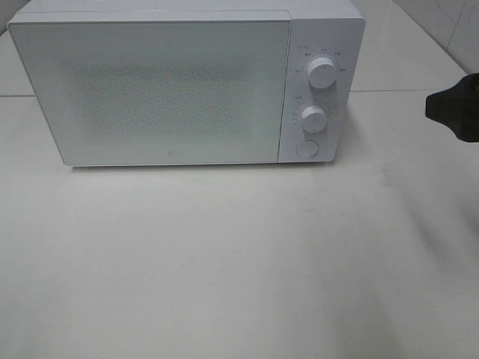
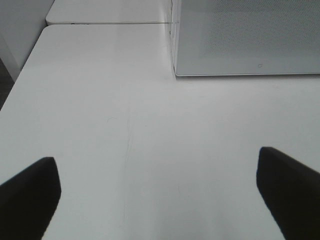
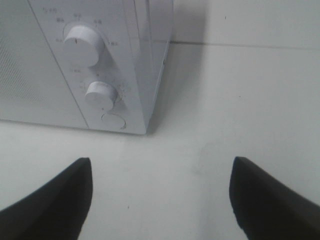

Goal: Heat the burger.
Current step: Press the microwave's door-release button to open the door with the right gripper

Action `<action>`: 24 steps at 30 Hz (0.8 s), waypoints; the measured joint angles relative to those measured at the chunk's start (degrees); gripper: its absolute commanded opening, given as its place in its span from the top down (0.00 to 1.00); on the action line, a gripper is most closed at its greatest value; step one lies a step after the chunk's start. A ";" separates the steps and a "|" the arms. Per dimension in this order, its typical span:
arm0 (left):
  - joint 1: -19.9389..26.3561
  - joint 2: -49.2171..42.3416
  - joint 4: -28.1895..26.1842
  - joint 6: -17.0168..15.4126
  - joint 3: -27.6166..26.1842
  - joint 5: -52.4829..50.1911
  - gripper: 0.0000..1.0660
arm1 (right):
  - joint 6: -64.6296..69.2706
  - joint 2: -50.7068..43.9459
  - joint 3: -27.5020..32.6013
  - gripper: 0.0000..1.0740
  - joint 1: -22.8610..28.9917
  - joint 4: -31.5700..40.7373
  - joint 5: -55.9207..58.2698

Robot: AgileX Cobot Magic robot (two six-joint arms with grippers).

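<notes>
The burger is out of view in all three views. A white microwave (image 1: 179, 86) stands at the back of the table with its door shut. Its two knobs (image 1: 322, 73) and round button (image 1: 306, 148) sit on the right panel; the right wrist view shows the same microwave's knobs (image 3: 82, 45). My right gripper (image 3: 160, 197) is open with nothing between its fingers, off the microwave's front right corner. Part of the right arm (image 1: 455, 108) shows at the right edge. My left gripper (image 2: 157, 192) is open and empty over bare table, left of the microwave (image 2: 245, 37).
The white table (image 1: 224, 254) spreads in front of the microwave. A seam between two tabletops (image 2: 105, 23) runs behind, left of the microwave. The table's left edge (image 2: 20, 80) drops off to a darker floor.
</notes>
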 measured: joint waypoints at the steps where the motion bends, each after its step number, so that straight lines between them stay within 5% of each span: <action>1: 0.00 0.00 0.00 0.00 0.00 0.00 0.06 | 0.00 0.86 0.74 0.31 0.00 0.00 -2.75; 10: 0.00 0.00 0.00 0.00 0.00 0.00 0.06 | 0.00 8.59 8.71 0.31 0.00 0.00 -29.28; 24: 0.00 0.00 0.00 0.00 0.00 0.00 0.06 | -3.04 18.79 14.73 0.33 0.34 2.52 -50.76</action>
